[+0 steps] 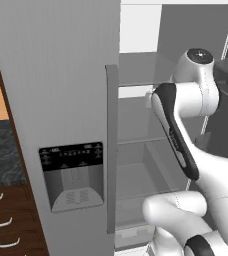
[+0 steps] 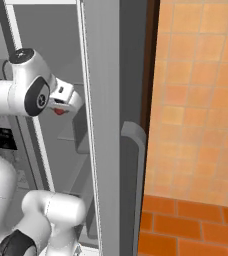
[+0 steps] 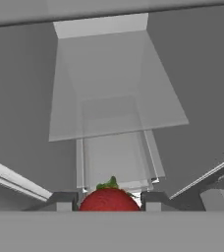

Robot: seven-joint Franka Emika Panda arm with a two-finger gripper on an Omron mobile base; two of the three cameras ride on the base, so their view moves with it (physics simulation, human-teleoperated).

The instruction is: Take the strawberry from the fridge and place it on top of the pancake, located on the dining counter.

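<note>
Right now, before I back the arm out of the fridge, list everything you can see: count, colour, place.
small red strawberry with green leaves: one, red, between the gripper's finger tips, inside the fridge.
tall grey fridge: one, grey, right door open, left door shut.
black-panelled dispenser: one, black and grey, on the left fridge door.
clear glass shelves: several, translucent grey, inside the fridge.
long grey door handle: one, grey, at the left door's edge.
dark wooden drawers: one stack, brown with pale handles, left of the fridge.
orange tiled wall: one, orange, right of the fridge.
gripper: one, dark finger tips, shut on the strawberry.
</note>
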